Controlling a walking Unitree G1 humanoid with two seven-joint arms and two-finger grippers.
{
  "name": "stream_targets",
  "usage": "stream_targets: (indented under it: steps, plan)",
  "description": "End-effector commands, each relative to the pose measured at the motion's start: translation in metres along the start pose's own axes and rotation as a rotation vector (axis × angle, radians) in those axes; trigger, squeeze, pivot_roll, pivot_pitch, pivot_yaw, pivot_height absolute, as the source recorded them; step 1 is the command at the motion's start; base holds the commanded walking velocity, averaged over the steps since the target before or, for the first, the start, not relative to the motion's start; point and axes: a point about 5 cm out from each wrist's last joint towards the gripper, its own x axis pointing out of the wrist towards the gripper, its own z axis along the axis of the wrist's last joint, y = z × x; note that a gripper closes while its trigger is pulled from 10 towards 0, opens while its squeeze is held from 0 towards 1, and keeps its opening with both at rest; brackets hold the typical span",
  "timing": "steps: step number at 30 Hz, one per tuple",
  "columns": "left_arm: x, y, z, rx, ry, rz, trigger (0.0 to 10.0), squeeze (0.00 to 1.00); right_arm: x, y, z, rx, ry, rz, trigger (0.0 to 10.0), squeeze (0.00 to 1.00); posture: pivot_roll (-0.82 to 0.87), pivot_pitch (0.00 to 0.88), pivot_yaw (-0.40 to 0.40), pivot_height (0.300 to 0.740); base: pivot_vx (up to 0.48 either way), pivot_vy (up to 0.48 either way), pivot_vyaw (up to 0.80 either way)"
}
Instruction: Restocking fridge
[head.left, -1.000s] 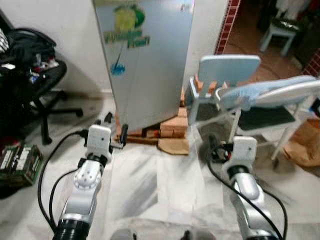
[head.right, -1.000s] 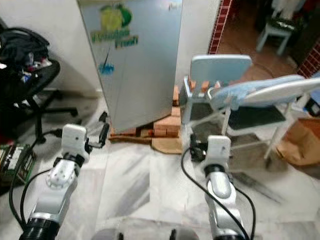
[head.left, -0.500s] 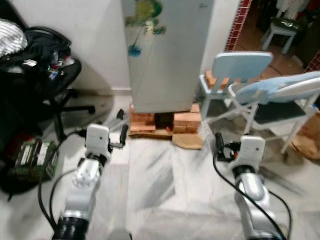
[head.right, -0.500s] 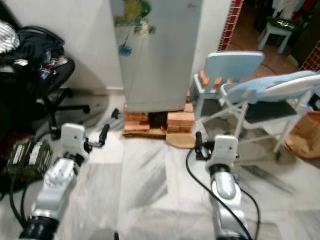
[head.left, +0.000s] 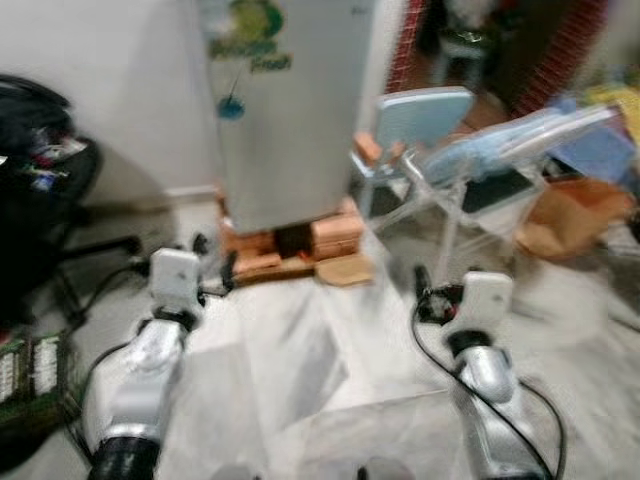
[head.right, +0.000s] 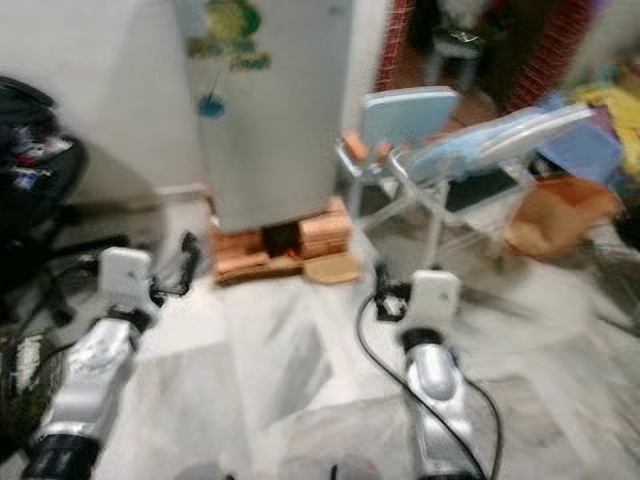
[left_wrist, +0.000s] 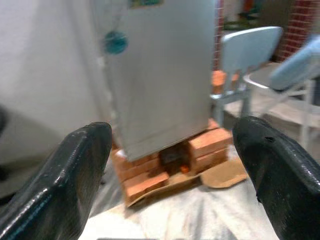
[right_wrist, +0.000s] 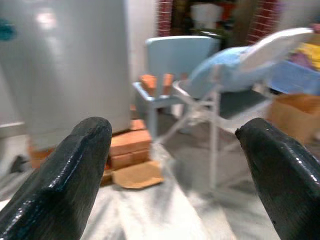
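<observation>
A silver fridge (head.left: 285, 110) with a green and blue sticker stands shut against the white wall, raised on red bricks (head.left: 290, 245). Both arms are held out low over the marble floor, short of the fridge. My left gripper (head.left: 215, 258) points at the brick base; in the left wrist view its black fingers (left_wrist: 75, 175) stand wide apart with nothing between them. My right gripper (head.left: 425, 288) is to the right, facing the chairs, and its fingers (right_wrist: 280, 175) are also spread and empty. The head views are blurred.
A light blue chair (head.left: 420, 120) and a folding chair draped in blue cloth (head.left: 500, 160) stand right of the fridge. A brown bag (head.left: 575, 215) lies beyond them. A black office chair (head.left: 40, 190) and a green box (head.left: 25, 365) are at the left. Cardboard (head.left: 345, 270) lies by the bricks.
The whole picture has shifted and blurred, so the camera has moved; the fridge now sits left of centre. Both arms have moved a little, grippers still open and empty.
</observation>
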Motion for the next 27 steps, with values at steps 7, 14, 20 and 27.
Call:
stream_targets:
  steps: [7,14,20,27]
  plan:
    - [0.009,-0.008,0.006,-0.003,-0.012,-0.024,10.0,0.0,0.01,-0.006,0.015,-0.022,-0.055,-0.021,10.0,0.0,-0.01,0.0,0.004,0.74,0.0,0.461,-0.8]
    - [0.011,-0.011,0.007,0.004,-0.015,-0.049,10.0,0.0,0.009,0.0,0.016,-0.022,-0.064,-0.011,10.0,0.0,-0.01,0.001,0.01,0.74,0.108,0.426,-0.8]
    - [0.005,-0.012,-0.001,-0.028,0.019,-0.029,10.0,0.0,0.005,-0.001,0.014,-0.015,-0.061,-0.019,10.0,0.0,-0.01,0.0,0.004,0.74,0.254,0.407,-0.67]
    - [0.001,-0.014,-0.004,-0.006,0.015,-0.039,10.0,0.0,0.003,-0.004,0.011,-0.015,-0.044,-0.031,10.0,0.0,-0.01,0.016,-0.01,0.74,0.254,0.408,0.0]
